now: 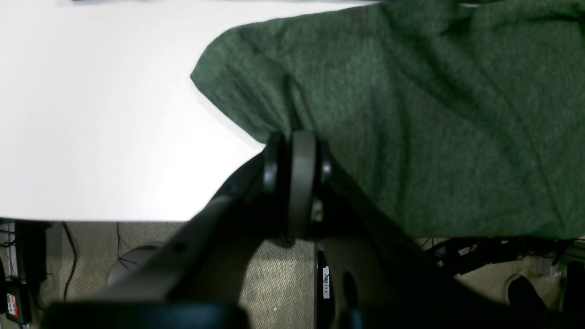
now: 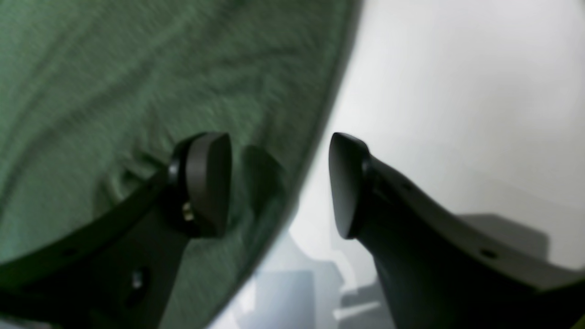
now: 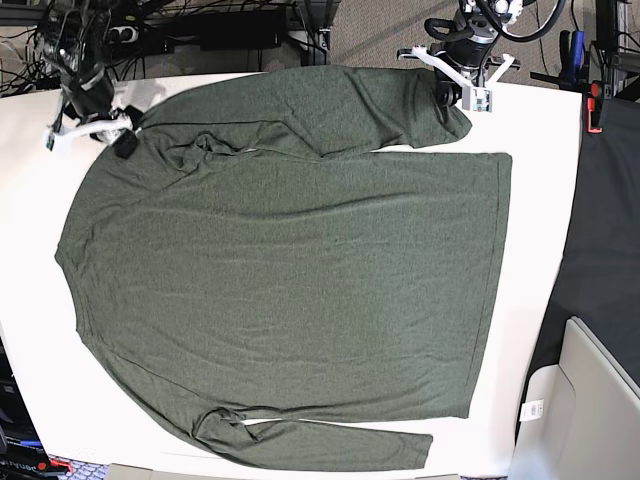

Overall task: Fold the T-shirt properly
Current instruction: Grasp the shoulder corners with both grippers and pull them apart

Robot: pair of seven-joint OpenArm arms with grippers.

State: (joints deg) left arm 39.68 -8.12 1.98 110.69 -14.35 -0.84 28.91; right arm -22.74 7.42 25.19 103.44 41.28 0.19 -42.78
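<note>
Clenched tight in the left wrist view: left end effector, pads pressed together on a pinch of dark green cloth at the cuff end of a sleeve, fabric puckering into a ridge just above the pads. Below it, carpeted floor with cables past the edge of the white bench.

Spread wide in the right wrist view: right end effector, released, gripping nothing — one black pad over the knit, the other over bare bench, the cloth's edge running between them. Blurred view; touching or just above the cloth, cannot tell.

Seen from the base view: T-shirt — long-sleeved, dark olive-green heathered knit — lying flat across most of the bench, hem toward the view's right, collar end toward the left. One sleeve folded along the far edge over the body, its cuff ending at the left end effector near the top right corner. Other sleeve lying along the near edge, cuff pointing right. Right end effector at the top left, beside the shoulder and neck area, where the cloth bunches slightly.
</note>
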